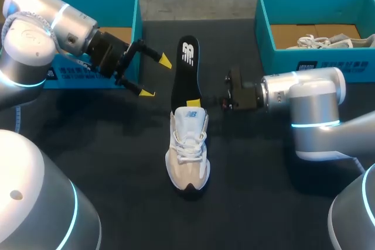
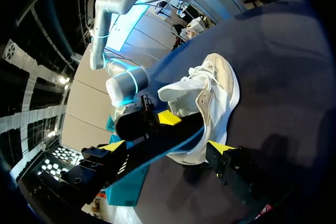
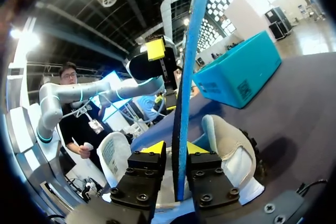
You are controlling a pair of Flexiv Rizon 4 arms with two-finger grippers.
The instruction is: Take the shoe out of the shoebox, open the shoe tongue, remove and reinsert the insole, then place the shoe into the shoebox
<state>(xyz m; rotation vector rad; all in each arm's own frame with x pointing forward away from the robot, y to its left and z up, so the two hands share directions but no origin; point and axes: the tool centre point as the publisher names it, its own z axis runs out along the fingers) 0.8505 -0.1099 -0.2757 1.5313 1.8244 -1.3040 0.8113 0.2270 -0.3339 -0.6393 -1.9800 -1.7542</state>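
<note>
Because the insole (image 1: 186, 68) sits only partly inside the shoe (image 1: 187, 150), which rests sole-down at mid-table (image 1: 88, 144), my right claw (image 1: 196, 102) clamps its edge near the heel opening, presumably to guide it. My left claw (image 1: 156, 77) hangs released beside its free end.

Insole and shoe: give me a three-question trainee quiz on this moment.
1. True or false: the left gripper is shut on the insole.
2. The shoe on the table sits: A on its side; B upright on its sole; C upside down.
3. Which gripper holds the insole?
Key: 1 false; 2 B; 3 the right gripper.
</note>
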